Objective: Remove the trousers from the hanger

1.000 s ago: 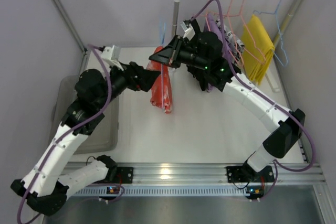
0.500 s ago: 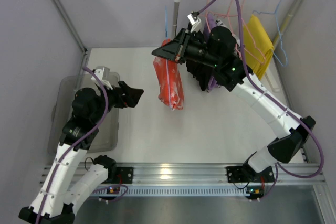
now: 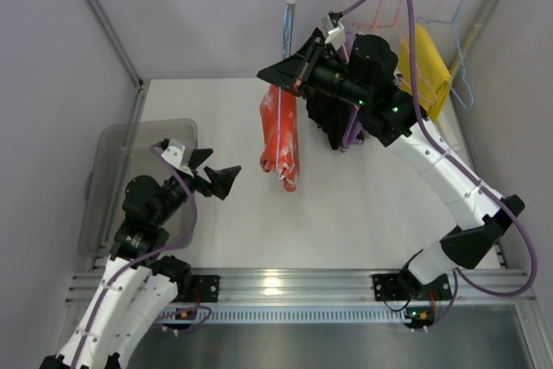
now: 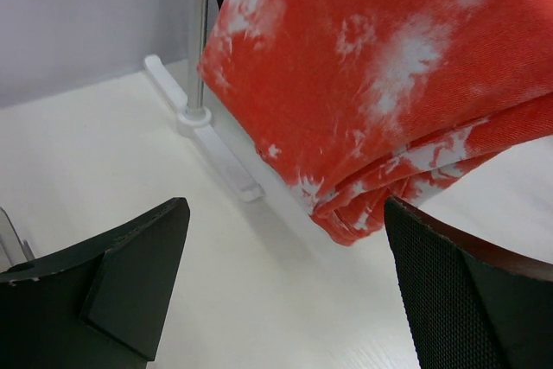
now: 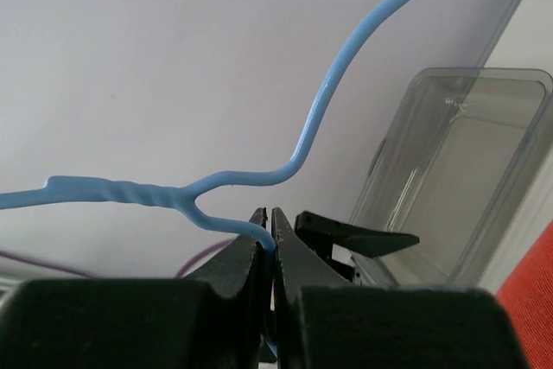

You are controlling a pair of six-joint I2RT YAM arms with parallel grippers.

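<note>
- Right claw is clamped shut on the blue wire of the hanger.
- Our left claw gapes wide and holds nothing.
- We see the trousers hanging from that hanger, at two o'clock from the left claw.

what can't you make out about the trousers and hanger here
Right wrist view: lower frame of the hanger, hidden behind the right gripper.
Top view: how the trousers sit on it, covered by that gripper.
Left wrist view: the trousers' top, cut by the edge.
</note>
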